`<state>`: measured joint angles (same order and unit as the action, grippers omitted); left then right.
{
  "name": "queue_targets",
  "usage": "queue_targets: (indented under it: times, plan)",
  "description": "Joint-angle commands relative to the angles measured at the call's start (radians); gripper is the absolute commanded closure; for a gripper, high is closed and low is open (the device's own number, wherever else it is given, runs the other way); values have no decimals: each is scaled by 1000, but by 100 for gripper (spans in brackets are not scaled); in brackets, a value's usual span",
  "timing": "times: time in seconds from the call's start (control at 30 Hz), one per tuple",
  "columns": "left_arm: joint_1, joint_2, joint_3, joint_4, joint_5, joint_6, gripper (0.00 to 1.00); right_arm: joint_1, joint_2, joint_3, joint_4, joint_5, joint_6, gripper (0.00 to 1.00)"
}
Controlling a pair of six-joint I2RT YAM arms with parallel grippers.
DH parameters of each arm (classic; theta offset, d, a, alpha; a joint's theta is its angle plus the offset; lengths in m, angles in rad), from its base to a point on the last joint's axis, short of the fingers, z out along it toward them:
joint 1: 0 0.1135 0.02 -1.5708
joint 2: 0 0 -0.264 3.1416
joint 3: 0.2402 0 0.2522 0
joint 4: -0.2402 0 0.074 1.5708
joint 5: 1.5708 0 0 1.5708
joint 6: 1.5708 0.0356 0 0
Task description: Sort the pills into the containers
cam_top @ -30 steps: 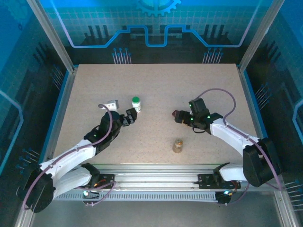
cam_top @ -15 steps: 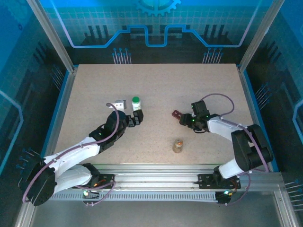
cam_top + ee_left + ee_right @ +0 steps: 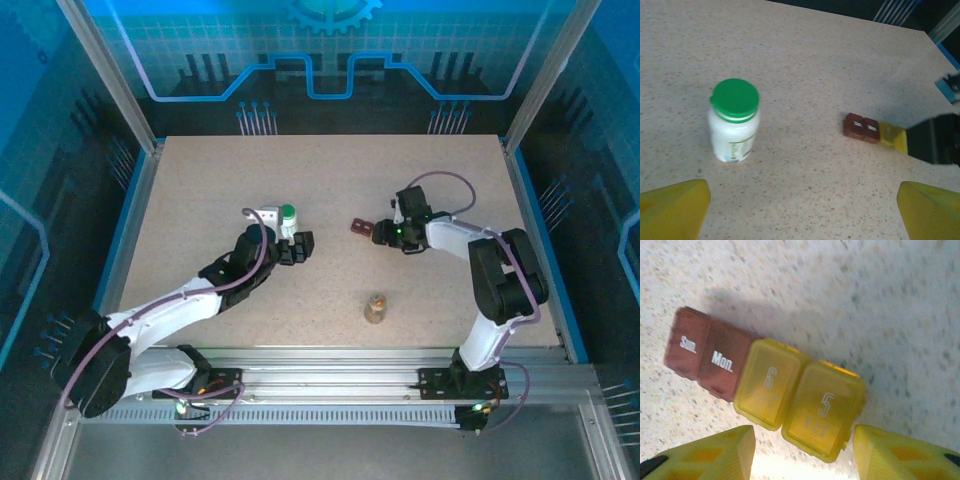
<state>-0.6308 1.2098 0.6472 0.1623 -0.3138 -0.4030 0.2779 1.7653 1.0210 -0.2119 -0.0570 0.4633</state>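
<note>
The right wrist view reads what overhead blurs: dark red boxes [image 3: 705,352] Sun., Mon.; yellow boxes [image 3: 800,397] 6, 5. The right end effector [image 3: 802,432], half spread, straddles 5 without clamping it; the left end effector [image 3: 802,184] gapes empty.

White shells [image 3: 160,312] and black joints [image 3: 505,285] are being shown on both arms; purple cables [image 3: 440,178] are being looped along them, and yellow wedge fingertips [image 3: 675,207] are being worn.

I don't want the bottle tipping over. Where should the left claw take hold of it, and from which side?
The bottle stands upright and is round, so I would grip its white body just below the green cap. Come in level from the near side, where the open left claw faces it. One finger on each side of the body should seat evenly.
</note>
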Motion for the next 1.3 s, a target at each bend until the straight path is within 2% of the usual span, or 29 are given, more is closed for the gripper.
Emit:
queue_targets:
  times: [0.0,0.17,0.37,0.43,0.53,0.67,0.97,1.27]
  plan:
    - [-12,30,51,-3,44,49,3,-29,28,69,-63,-7,-91,44]
    - [-14,46,57,9,43,41,3,-50,116,198,-140,-17,-115,43]
    - [-15,49,72,-18,35,68,3,-54,23,81,-74,1,-22,40]
    - [-15,60,77,-12,37,69,3,-55,27,52,-41,-14,-15,40]
    - [-16,92,92,-3,48,64,3,-61,62,34,24,-102,-13,44]
    - [-17,132,119,-3,73,73,3,-60,88,38,56,-110,-25,45]
    - [-20,178,159,-21,111,95,3,-61,127,139,2,-106,-114,42]
    - [-23,218,226,-68,134,122,6,-62,248,254,-25,-145,-150,50]
